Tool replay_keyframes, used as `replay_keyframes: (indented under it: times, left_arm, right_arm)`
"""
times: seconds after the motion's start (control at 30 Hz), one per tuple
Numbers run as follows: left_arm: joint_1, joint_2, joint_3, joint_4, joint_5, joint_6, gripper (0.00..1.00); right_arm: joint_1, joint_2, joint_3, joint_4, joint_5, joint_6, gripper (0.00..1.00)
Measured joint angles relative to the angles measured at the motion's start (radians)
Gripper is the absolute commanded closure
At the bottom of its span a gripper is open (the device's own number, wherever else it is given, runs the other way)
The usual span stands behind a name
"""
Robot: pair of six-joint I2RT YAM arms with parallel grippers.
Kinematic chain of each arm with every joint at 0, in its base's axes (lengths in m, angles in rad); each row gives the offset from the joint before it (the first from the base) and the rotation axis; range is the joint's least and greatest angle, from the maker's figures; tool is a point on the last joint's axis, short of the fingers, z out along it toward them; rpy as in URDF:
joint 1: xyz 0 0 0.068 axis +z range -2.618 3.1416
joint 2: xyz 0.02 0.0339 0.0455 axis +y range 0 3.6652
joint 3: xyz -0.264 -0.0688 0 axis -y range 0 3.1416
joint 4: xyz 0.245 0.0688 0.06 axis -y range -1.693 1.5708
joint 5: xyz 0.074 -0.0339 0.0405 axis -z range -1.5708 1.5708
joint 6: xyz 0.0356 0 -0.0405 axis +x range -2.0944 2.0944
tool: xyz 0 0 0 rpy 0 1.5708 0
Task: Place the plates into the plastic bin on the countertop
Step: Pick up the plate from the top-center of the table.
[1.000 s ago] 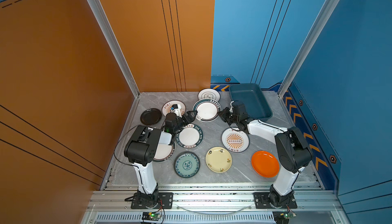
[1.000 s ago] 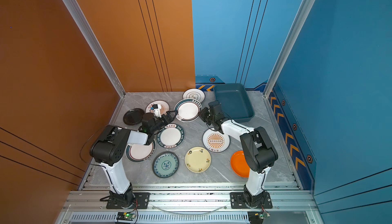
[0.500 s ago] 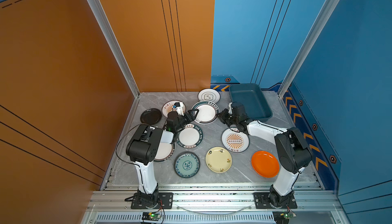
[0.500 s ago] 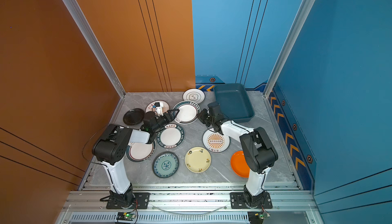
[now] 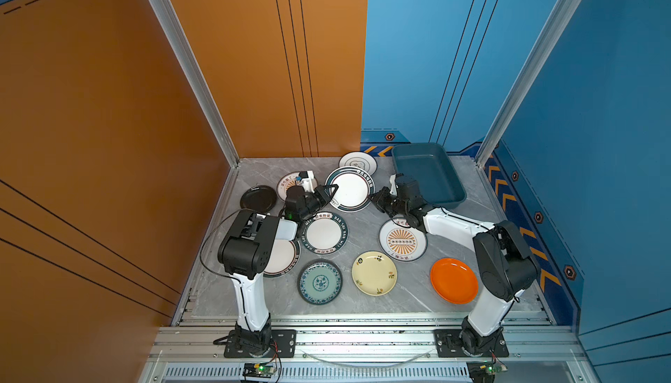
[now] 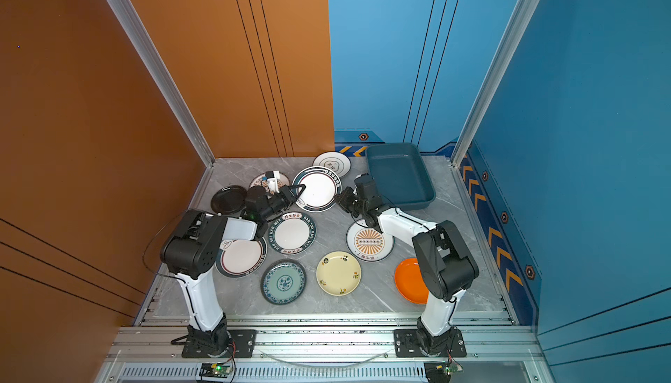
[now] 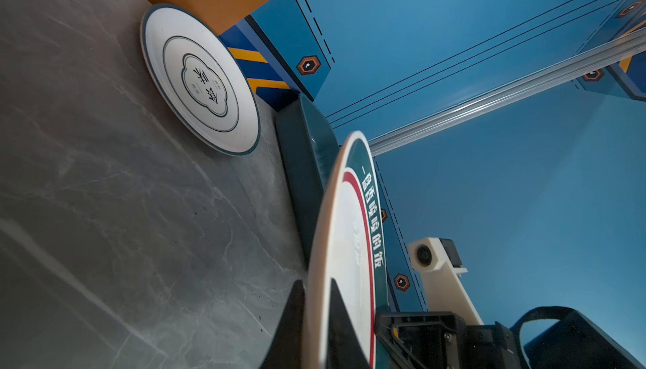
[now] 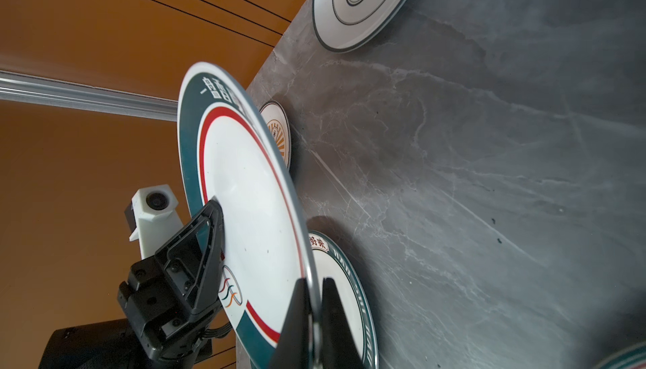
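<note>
On the grey marble countertop the dark teal plastic bin sat empty in the far right corner, so none of the plates were in it, and nine lay flat around the arms. The green-rimmed plate was held up off the surface near the bin, probably shared between both arms because a shallow plate is awkward to lift by one edge. The left gripper was clamped on its rim. The right gripper straddled the opposite rim, seemingly pinching it, though how firmly was unclear.

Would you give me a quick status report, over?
Left gripper shut on tilted green-rimmed plate. Right gripper astride opposite rim, grip unclear. Plastic bin empty, right arm between.
</note>
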Motion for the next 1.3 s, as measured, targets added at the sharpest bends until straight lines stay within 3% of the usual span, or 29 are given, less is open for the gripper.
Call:
replay_keyframes:
  times: [0.13,0.43,0.5,0.63,0.73,0.77,0.8,0.87,0.9,0.93,1.1,1.3]
  left_arm:
    - [-0.006,0.0,0.0,0.001,0.013,0.028,1.0]
    - [-0.013,0.0,-0.002,0.0,0.05,0.035,1.0]
    - [-0.015,-0.002,-0.005,-0.003,0.05,0.037,1.0]
    - [0.002,-0.004,-0.013,-0.027,0.045,-0.023,1.0]
    - [0.018,-0.013,-0.014,-0.022,0.05,-0.087,1.0]
    - [0.019,-0.016,-0.013,-0.018,0.05,-0.093,0.95]
    - [0.019,-0.017,-0.013,-0.016,0.05,-0.1,0.85]
    - [0.018,-0.017,-0.014,-0.019,0.055,-0.078,0.47]
    - [0.011,-0.017,-0.014,-0.023,0.061,-0.051,0.2]
    - [0.002,-0.017,-0.014,-0.022,0.069,-0.032,0.02]
    - [-0.028,-0.024,-0.022,-0.021,0.105,0.03,0.02]
    - [-0.029,-0.148,-0.045,-0.167,0.1,0.163,0.02]
  right_arm:
    - [0.004,0.0,0.0,0.005,-0.023,-0.015,0.54]
    - [-0.002,0.106,0.024,0.138,-0.109,-0.014,0.55]
    - [-0.003,0.134,0.032,0.166,-0.128,-0.011,0.62]
    - [-0.014,0.161,0.039,0.245,-0.18,0.003,0.9]
    - [-0.018,0.161,0.04,0.306,-0.212,0.024,1.0]
    - [-0.019,0.161,0.04,0.317,-0.216,0.027,1.0]
    - [-0.019,0.16,0.04,0.323,-0.217,0.028,1.0]
    - [-0.02,0.156,0.041,0.317,-0.214,0.022,1.0]
    - [-0.019,0.15,0.042,0.299,-0.2,0.012,1.0]
    - [-0.018,0.145,0.043,0.273,-0.187,-0.001,1.0]
    - [-0.065,0.106,0.065,0.122,-0.146,-0.063,1.0]
    - [-0.27,0.047,0.194,-0.088,-0.067,-0.159,1.0]
